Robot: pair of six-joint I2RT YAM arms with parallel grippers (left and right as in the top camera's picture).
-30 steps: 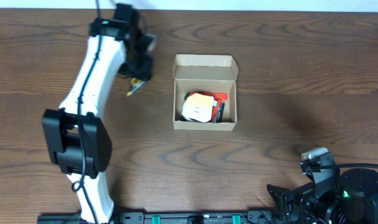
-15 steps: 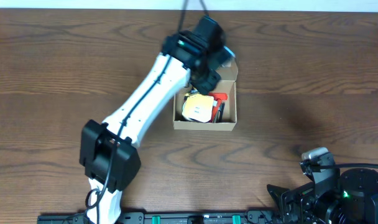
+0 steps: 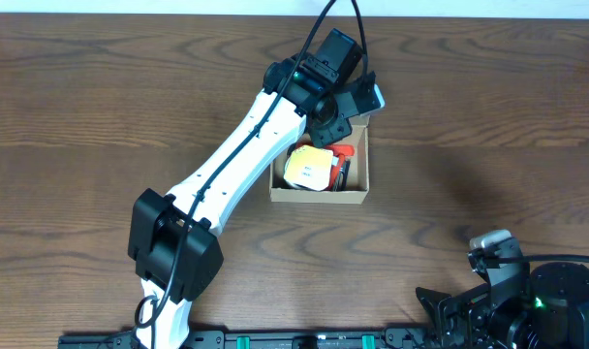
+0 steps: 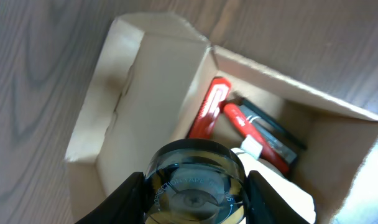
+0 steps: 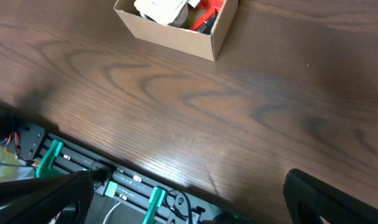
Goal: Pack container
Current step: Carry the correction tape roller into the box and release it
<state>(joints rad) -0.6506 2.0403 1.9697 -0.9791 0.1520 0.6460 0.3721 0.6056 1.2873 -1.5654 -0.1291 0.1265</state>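
1. The container (image 3: pixel 320 197), a plain tan cardboard box, sits open on the wooden tabletop (image 3: pixel 488 116), near the middle and towards the far edge.
2. The left arm (image 3: pixel 227 174) reaches diagonally across to the box's far end, and its wrist covers that end from above.
3. The left fingers (image 4: pixel 124 200) are clamped on a dark tape roll (image 4: pixel 194 183), one finger at each side, above the box's opening (whether the roll touches anything inside cannot be told).
4. Inside lie a red tool (image 4: pixel 207 112), a red-and-black item (image 4: pixel 267 134) just beside it, and a yellow-and-white pack (image 3: pixel 309 167).
5. The right arm (image 3: pixel 532 296) sits at the near right corner, well apart from the box. The right fingers (image 5: pixel 46 199) are spread wide with nothing between them.
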